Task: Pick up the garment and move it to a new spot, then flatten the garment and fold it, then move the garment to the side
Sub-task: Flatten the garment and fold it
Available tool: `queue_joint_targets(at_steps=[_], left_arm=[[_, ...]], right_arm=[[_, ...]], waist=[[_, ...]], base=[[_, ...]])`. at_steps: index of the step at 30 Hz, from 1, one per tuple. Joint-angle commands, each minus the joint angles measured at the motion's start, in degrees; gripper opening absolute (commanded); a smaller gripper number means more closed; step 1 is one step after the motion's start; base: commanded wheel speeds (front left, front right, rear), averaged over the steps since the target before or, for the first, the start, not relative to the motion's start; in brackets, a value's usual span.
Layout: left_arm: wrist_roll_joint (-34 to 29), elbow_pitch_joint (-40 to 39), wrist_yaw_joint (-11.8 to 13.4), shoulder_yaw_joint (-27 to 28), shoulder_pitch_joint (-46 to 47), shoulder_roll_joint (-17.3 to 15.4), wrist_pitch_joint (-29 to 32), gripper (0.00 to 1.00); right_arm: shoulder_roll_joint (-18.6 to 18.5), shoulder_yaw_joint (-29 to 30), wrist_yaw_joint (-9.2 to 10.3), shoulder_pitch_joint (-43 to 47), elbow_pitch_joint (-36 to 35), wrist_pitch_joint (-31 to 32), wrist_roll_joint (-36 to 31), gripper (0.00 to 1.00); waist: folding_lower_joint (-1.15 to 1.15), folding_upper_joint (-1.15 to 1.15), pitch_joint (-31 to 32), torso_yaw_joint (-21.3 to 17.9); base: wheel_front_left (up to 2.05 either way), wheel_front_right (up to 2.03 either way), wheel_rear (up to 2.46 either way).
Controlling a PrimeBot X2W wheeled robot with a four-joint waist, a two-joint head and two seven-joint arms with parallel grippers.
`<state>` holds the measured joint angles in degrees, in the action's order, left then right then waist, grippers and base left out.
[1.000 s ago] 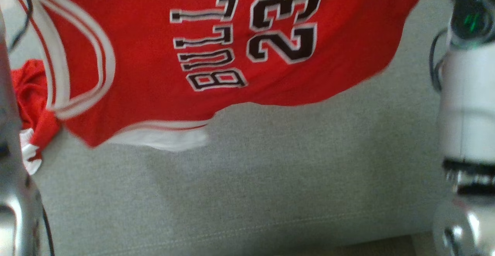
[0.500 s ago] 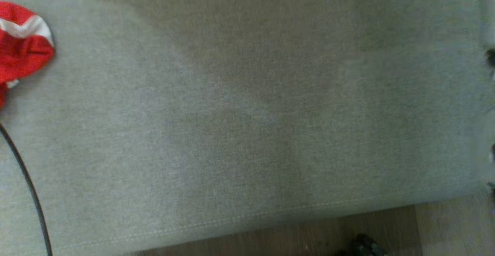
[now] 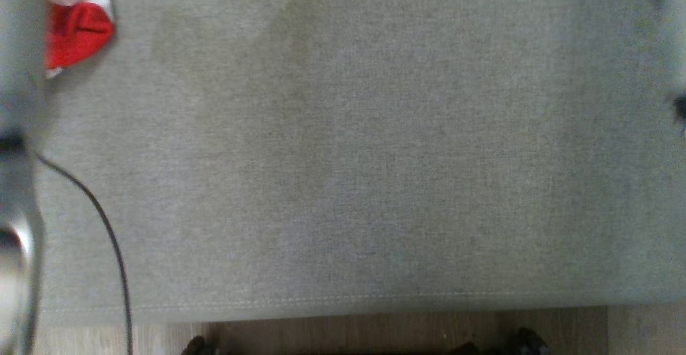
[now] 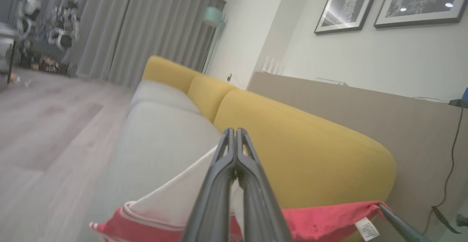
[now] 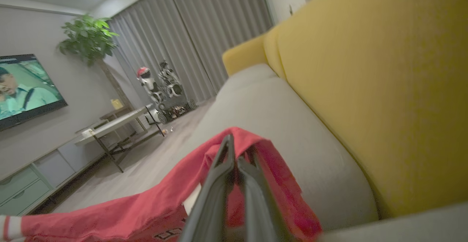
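Observation:
The garment is a red jersey with white trim. Part of another red-and-white garment (image 3: 77, 28) shows at the upper left of the head view, on the grey sofa seat (image 3: 348, 156). In the left wrist view my left gripper (image 4: 234, 130) is shut on the garment's white-trimmed edge (image 4: 164, 209), held above the seat. My right gripper (image 5: 236, 154) is shut too, with red garment cloth (image 5: 270, 169) draped over and between its fingers. The jersey stretches away to the lower left of the right wrist view. A white care label (image 4: 367, 229) hangs on the cloth.
A yellow backrest (image 5: 365, 70) runs behind the seat. A black cable (image 3: 110, 237) hangs at the left by my pale left arm (image 3: 16, 130). The seat's front seam and wooden floor (image 3: 375, 333) lie along the bottom. A low table (image 5: 117, 121) stands in the room.
The head view has swung down toward the seat's front edge. The jersey's lettered front, which filled the top a second ago, has left it, and only part of another red-and-white garment remains at upper left.

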<state>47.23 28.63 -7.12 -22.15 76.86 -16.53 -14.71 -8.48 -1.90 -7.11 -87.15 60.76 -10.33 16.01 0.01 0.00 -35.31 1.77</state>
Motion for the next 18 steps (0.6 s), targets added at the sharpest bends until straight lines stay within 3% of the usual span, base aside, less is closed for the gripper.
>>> queue_joint_targets(at_steps=[1, 9, 14, 18], left_arm=[[3.50, -5.18, -0.35, 0.54, -4.26, -3.91, -0.27, 0.00], [16.44, -20.75, 0.39, -1.24, -38.18, -8.79, 1.33, 0.00], [21.26, -31.25, 4.13, 0.52, -59.10, -11.11, 0.74, 0.00], [22.70, -38.09, 6.78, 1.61, -68.98, -11.08, 0.33, 0.00]], right_arm=[[-0.15, 0.37, -0.37, 3.57, -0.63, -0.49, 2.24, 0.00], [-2.08, 1.16, -0.37, 23.89, 0.91, 2.60, 10.93, 0.00], [-2.21, 0.64, -0.37, 35.82, -4.10, 4.03, 15.56, 0.00], [-3.30, -1.10, -0.37, 46.68, -11.74, 6.25, 17.89, 0.00]], waist=[[-0.01, 0.00, 3.07, 1.00], [-0.01, 0.00, 13.50, 0.49], [-0.01, 0.00, 18.87, -0.74], [-0.01, 0.00, 21.41, -0.47]], base=[[0.00, 0.00, 0.00], [0.00, 0.00, 0.00], [0.00, 0.00, 0.00], [0.00, 0.00, 0.00]])
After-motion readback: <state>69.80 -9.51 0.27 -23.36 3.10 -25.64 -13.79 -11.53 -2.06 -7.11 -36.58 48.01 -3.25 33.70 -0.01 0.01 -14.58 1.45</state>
